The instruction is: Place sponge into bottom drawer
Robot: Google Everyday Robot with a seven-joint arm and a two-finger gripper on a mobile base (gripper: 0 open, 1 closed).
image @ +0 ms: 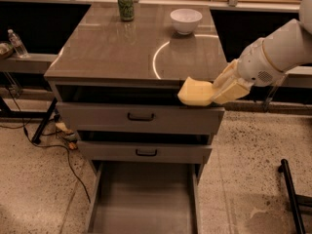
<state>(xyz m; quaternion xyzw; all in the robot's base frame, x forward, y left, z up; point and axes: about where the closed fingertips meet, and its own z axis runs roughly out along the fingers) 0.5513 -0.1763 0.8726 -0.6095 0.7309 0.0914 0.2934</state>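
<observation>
The pale yellow sponge (195, 92) hangs in the air just in front of the cabinet top's front right edge, above the top drawer's front. My gripper (220, 90) comes in from the right on a white arm and is shut on the sponge's right end. The bottom drawer (144, 199) is pulled far out at the foot of the cabinet, its flat grey floor bare and well below and left of the sponge.
A white bowl (185, 20) and a green can (126, 4) stand at the back of the cabinet top (122, 48). Two upper drawers (141, 117) with black handles are slightly open. A black stand leg (291, 189) lies on the floor at right. Cables lie at left.
</observation>
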